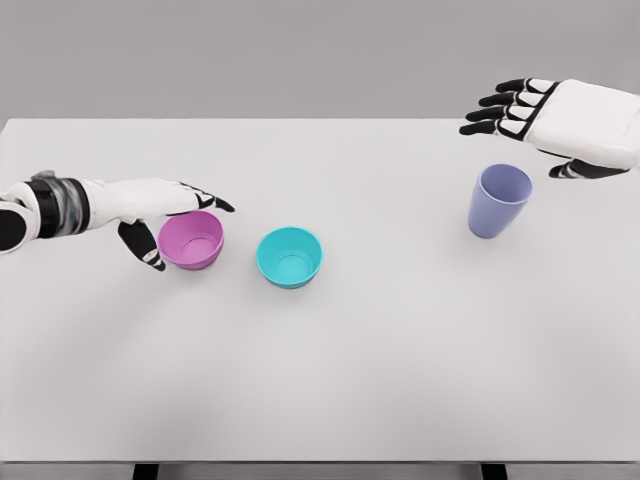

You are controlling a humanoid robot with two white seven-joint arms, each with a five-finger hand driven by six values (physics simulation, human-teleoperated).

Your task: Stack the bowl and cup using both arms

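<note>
Now the left hand (160,215) spreads open around the pink bowl (191,240); the right hand (545,125) hovers open, empty.

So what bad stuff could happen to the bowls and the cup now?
1. The left hand has open fingers around the pink bowl but no firm hold, so the bowl could slip or slide away.
2. The teal bowl sits close beside the pink one, so it might get bumped.
3. The right hand hovers open above the purple cup, which is tall and could tip over on the table.
</note>
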